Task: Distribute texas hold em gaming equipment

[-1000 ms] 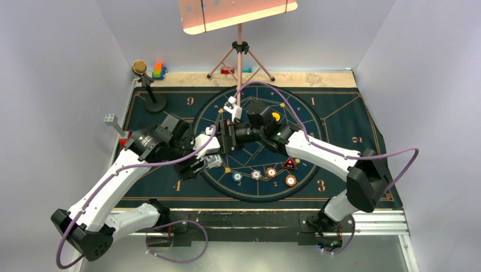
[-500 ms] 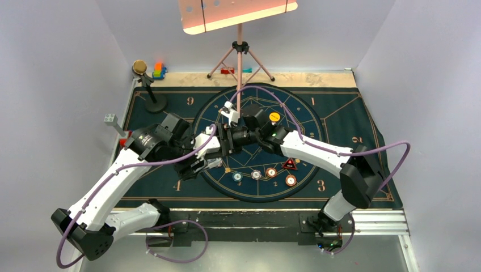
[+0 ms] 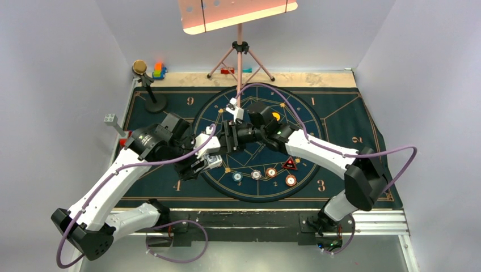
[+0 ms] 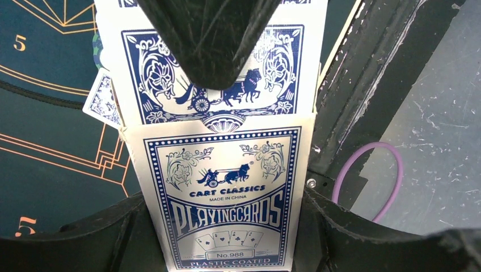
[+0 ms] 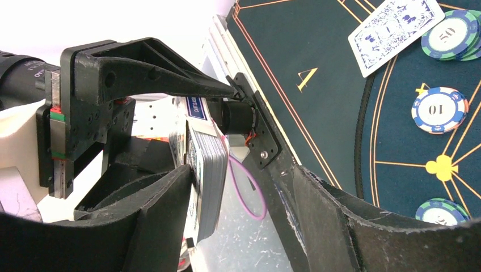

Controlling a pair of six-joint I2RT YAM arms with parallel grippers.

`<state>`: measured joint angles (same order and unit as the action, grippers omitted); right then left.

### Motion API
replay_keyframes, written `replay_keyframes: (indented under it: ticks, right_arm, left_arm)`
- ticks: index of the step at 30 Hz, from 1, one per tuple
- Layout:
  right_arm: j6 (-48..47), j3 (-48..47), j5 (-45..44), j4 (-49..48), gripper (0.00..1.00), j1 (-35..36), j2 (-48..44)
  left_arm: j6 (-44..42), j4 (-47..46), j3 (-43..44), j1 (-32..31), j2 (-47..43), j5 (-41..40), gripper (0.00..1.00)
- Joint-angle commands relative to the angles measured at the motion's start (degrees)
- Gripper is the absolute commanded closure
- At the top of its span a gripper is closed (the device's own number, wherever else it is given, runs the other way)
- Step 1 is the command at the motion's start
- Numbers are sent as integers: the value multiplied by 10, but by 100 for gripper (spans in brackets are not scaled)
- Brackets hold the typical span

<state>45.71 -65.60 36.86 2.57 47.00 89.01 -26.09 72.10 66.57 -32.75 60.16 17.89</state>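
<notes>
Left gripper (image 3: 211, 161) stays clamped on the card box (image 4: 224, 192). The right gripper (image 5: 241, 181), jaws apart, has narrowed around the protruding cards (image 5: 207, 164).

A pink tripod stand (image 3: 240, 56) rises at the far edge. Coloured toy blocks (image 3: 159, 70) sit beside a gold-topped black stand (image 3: 148, 86).

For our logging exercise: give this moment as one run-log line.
left gripper: shut on card box | right gripper: open, straddling its protruding cards
</notes>
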Motion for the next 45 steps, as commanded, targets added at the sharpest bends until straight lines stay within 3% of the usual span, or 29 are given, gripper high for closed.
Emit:
replay_keyframes:
  ticks: [1,15,23,32,39,45]
  right_arm:
    - [-19,12,-9,17,33,-14,-29]
    - [-64,13,-39,88,33,-30,-56]
    - [-43,17,-27,64,31,-39,-72]
    - [-22,-3,-38,38,15,-14,-81]
    - [-27,-36,-61,54,15,21,-45]
    - [-37,-30,-68,79,20,23,-48]
  left_arm:
    - [5,2,34,2,-12,26,100]
    - [7,3,33,2,-15,29,100]
    - [10,-2,33,3,-12,31,100]
    - [10,-4,30,3,-10,30,100]
    - [10,-4,26,2,-9,29,100]
    - [10,-4,26,3,-13,29,100]
